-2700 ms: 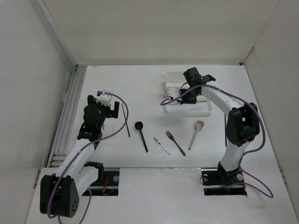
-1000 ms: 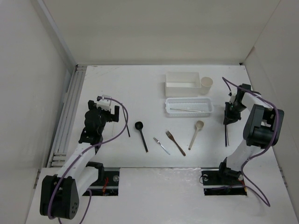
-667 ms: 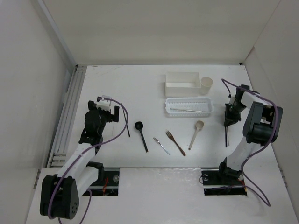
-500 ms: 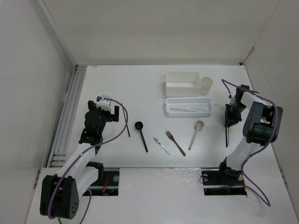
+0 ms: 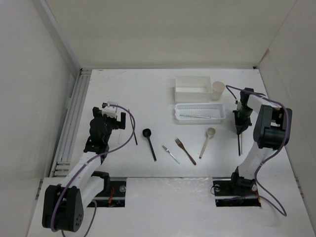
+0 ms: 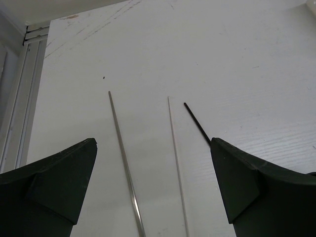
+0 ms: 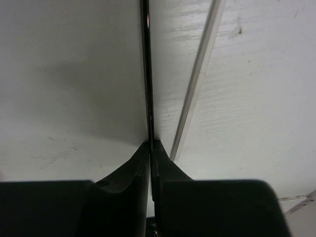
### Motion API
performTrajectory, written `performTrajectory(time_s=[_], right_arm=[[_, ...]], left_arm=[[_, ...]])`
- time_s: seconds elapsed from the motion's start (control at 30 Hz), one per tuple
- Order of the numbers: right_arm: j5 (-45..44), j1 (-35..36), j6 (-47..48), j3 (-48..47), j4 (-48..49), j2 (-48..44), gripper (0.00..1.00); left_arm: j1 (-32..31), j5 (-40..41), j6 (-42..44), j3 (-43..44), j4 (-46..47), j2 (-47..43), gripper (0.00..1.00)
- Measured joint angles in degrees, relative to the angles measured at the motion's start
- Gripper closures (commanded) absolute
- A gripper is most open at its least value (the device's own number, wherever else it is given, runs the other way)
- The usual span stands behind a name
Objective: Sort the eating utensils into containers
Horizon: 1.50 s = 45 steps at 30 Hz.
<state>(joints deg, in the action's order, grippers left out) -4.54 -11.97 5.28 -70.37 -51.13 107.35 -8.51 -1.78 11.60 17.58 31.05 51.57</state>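
Right gripper (image 7: 150, 148) has just closed to a pinch on the thin dark chopstick (image 7: 146, 74), which lies on the table (image 5: 148, 94) to the right of the mesh basket (image 5: 177, 112), so I judge the grasp made and the lift still to come. Its far end runs off my wrist view, and the pale strip (image 7: 197, 79) beside it I cannot identify

Thin dark chopstick (image 5: 239, 145), far end in the right gripper (image 5: 239, 129) pinch, right of the mesh tray (image 5: 177, 114).
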Motion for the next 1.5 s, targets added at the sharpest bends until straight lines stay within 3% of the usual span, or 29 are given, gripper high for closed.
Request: performTrajectory(time_s=[0.03,0.87,0.97,1.2,1.5], right_arm=[[-0.57,0.44,-0.04,-0.11,-0.09,0.17,1.0],[-4.48,2.82,5.66,-7.52,4.48,-8.11,1.0],[-7.26,7.02,11.47,-8.87,5.92,-11.98,1.0],[-8.28,25.05,29.66,-9.92,11.32,-21.79,1.0],[-1.62,35.47,52.7,-10.91,12.31,-13.97,1.0]], left_arm=[[0.0,0.07,0.0,-0.11,0.0,0.0,0.0],[0.0,0.48,1.29,-0.2,0.02,0.55,0.0],[0.0,0.46,1.44,-0.2,0.07,0.7,0.0],[0.0,0.37,1.64,-0.2,0.04,1.18,0.0],[0.0,0.37,2.6,-0.2,-0.04,1.18,0.0]])
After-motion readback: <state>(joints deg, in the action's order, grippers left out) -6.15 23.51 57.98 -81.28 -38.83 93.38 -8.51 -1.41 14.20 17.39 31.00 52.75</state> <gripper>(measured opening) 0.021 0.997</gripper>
